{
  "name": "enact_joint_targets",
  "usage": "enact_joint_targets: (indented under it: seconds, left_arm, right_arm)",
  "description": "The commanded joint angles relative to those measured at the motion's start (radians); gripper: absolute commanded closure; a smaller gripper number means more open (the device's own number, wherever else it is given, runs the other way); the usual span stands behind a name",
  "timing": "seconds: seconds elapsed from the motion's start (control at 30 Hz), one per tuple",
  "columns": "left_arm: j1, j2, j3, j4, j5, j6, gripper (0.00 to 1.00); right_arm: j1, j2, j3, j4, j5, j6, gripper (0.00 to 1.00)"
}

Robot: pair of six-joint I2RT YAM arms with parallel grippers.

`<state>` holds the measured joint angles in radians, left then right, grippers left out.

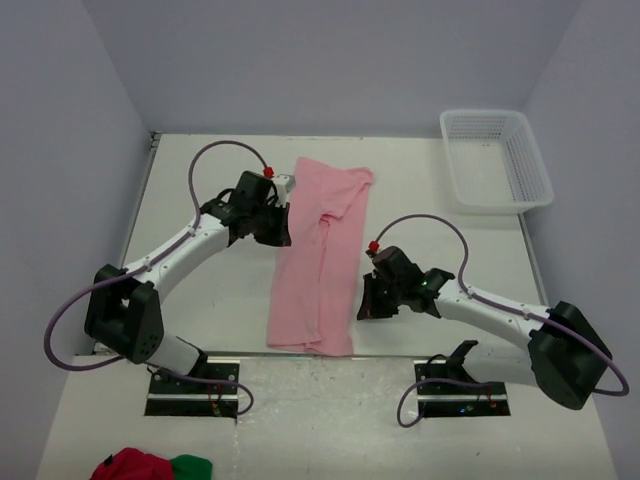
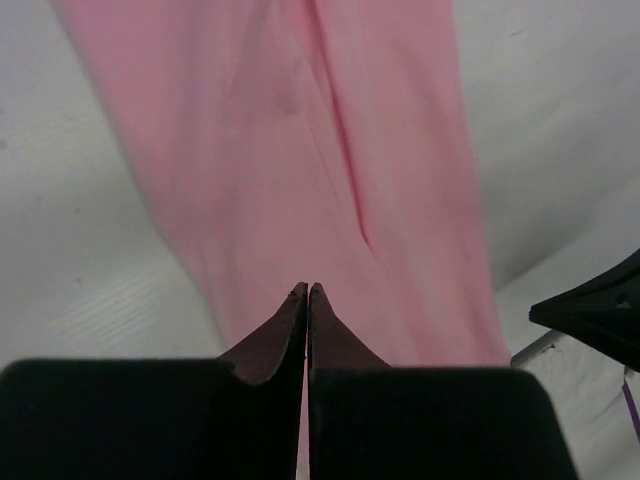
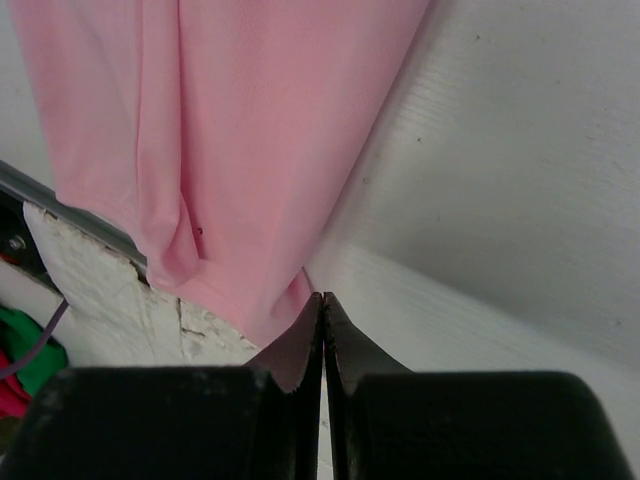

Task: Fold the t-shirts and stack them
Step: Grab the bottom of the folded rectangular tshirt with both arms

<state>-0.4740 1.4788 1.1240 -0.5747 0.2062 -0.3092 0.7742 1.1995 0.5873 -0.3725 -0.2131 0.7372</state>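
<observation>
One pink t-shirt (image 1: 318,260) lies on the white table as a long narrow strip, running from the back centre toward the front edge. My left gripper (image 1: 283,226) sits at the strip's left edge, near its far half. In the left wrist view its jaws (image 2: 307,289) are shut, tips well above the pink t-shirt (image 2: 300,150), with no cloth seen between them. My right gripper (image 1: 363,306) is at the strip's right edge, near the front corner. Its jaws (image 3: 322,296) are shut too, tips just off the side edge of the t-shirt (image 3: 230,130).
A white mesh basket (image 1: 497,160) stands at the back right corner. Red and green cloth (image 1: 150,466) lies below the front edge at the left, and shows as red and green cloth (image 3: 28,372) in the right wrist view. Walls close in the table's left, back and right sides.
</observation>
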Motion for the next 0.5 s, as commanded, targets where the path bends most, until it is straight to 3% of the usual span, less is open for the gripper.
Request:
enact_joint_targets:
  seconds: [0.0,0.23,0.47]
  left_arm:
    - [-0.002,0.056,0.014,0.171,0.228,0.010,1.00]
    - [-0.002,0.234,0.043,0.291,0.399,-0.033,1.00]
    - [-0.012,0.435,0.094,0.348,0.450,-0.076,1.00]
  right_arm:
    - [0.022,0.009,0.036,0.046,-0.005,0.028,1.00]
    - [0.033,-0.032,0.029,0.011,0.011,0.062,1.00]
    - [0.036,-0.068,0.037,-0.036,0.053,0.068,1.00]
